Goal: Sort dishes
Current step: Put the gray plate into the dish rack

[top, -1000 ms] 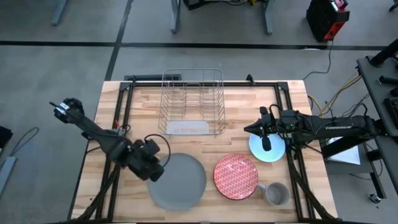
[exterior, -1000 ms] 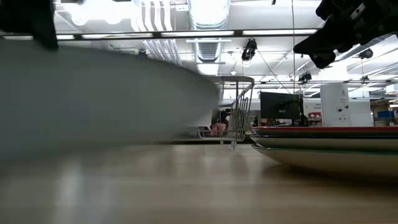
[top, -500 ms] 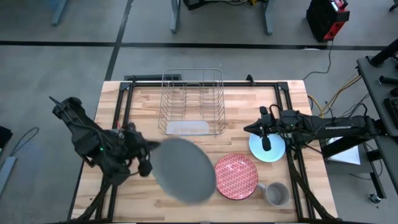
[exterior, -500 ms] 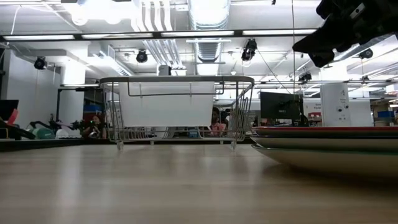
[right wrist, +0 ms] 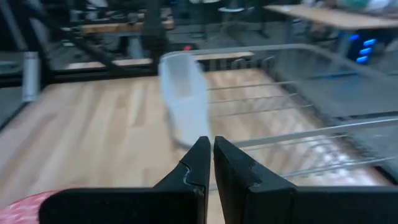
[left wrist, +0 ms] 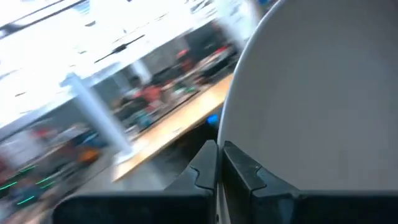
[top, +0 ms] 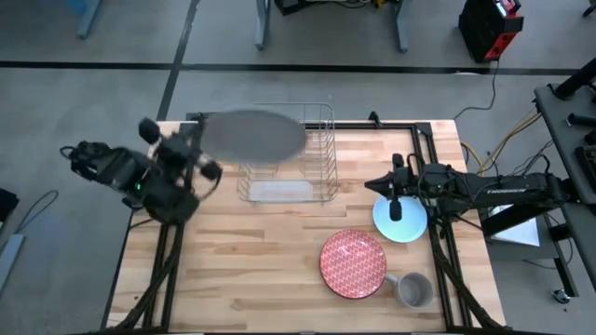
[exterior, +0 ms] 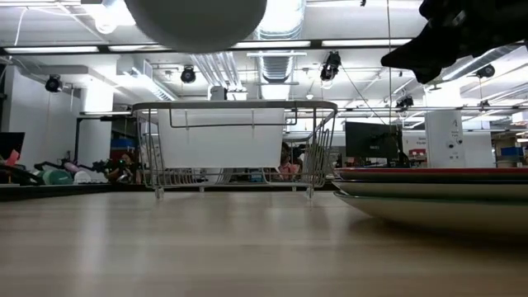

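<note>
Left hand (top: 207, 160) clamped on grey plate (top: 253, 135), aloft over wire rack (top: 284, 154).

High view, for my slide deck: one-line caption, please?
Left end effector carries grey plate above dish rack; red plate on table.

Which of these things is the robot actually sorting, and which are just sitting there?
Part of the job:
- grey plate, held up over the rack by the left hand
- red patterned plate, on the table
- light-blue plate, under the right hand, whose fingers are shut

Also part of the job:
- grey mug, beside the red plate
- wire dish rack, at the back
</note>
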You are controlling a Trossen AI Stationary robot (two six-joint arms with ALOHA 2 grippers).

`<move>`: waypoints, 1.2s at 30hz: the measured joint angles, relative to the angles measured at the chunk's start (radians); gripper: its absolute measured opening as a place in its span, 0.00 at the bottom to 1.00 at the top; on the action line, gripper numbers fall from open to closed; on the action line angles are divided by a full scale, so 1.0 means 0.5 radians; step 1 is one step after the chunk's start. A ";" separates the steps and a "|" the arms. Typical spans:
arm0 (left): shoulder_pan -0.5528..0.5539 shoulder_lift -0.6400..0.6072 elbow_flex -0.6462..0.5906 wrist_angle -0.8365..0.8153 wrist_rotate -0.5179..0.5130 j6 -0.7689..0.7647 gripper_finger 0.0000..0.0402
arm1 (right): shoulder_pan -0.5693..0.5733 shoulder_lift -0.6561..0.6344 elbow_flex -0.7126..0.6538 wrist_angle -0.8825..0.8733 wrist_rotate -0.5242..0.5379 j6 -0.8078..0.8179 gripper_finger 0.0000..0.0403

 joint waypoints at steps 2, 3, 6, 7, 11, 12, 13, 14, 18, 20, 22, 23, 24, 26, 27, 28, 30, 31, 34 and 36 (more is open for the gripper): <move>0.191 -0.039 -0.038 -0.004 -0.001 0.051 0.00 | 0.000 0.010 0.000 0.035 0.117 -0.046 0.03; 0.288 -0.050 -0.056 -0.003 -0.002 0.092 0.00 | 0.000 0.017 0.000 0.058 0.177 -0.071 0.03; 0.565 -0.051 -0.089 0.018 0.028 0.208 0.00 | -0.002 0.056 -0.001 0.151 0.331 -0.155 0.03; 0.652 -0.036 -0.093 0.050 0.051 0.260 0.00 | -0.003 0.072 0.000 0.189 0.373 -0.176 0.03; 0.993 0.045 -0.093 0.468 0.354 0.752 0.00 | -0.029 0.144 0.053 0.304 0.465 -0.262 0.03; 1.078 0.071 -0.093 0.656 0.535 0.964 0.00 | -0.043 0.160 0.077 0.313 0.468 -0.285 0.03; 1.166 0.100 -0.094 0.881 0.763 1.209 0.00 | -0.058 0.180 0.102 0.320 0.472 -0.299 0.03; 1.255 0.130 -0.095 1.099 0.989 1.421 0.00 | -0.072 0.200 0.123 0.324 0.475 -0.305 0.03; 1.532 0.243 -0.093 1.800 1.655 1.994 0.00 | -0.126 0.250 0.155 0.315 0.478 -0.351 0.03; 1.627 0.299 -0.069 1.907 1.696 2.150 0.00 | -0.145 0.259 0.155 0.312 0.478 -0.397 0.03; 1.710 0.344 -0.064 1.926 1.697 2.284 0.00 | -0.162 0.258 0.155 0.312 0.478 -0.440 0.03; 1.750 0.368 -0.067 1.940 1.721 2.323 0.00 | -0.171 0.256 0.158 0.311 0.478 -0.455 0.03; 1.788 0.396 -0.069 1.973 1.767 2.357 0.00 | -0.179 0.255 0.166 0.310 0.479 -0.470 0.03; 1.869 0.448 -0.069 2.057 1.877 2.410 0.00 | -0.194 0.249 0.187 0.312 0.479 -0.504 0.03; 1.908 0.474 -0.069 2.114 1.917 2.436 0.00 | -0.199 0.245 0.199 0.312 0.479 -0.522 0.03; 1.946 0.503 -0.069 2.160 1.932 2.458 0.00 | -0.203 0.242 0.213 0.314 0.479 -0.542 0.03; 2.022 0.555 -0.069 2.218 2.027 2.501 0.00 | -0.208 0.230 0.228 0.311 0.486 -0.578 0.03; 2.053 0.575 -0.069 2.223 2.089 2.513 0.00 | -0.208 0.228 0.238 0.311 0.502 -0.595 0.03; 2.137 0.618 -0.070 2.243 2.272 2.578 0.00 | -0.208 0.211 0.248 0.313 0.516 -0.625 0.03; 2.185 0.643 -0.070 2.246 2.291 2.629 0.00 | -0.211 0.204 0.249 0.312 0.515 -0.653 0.03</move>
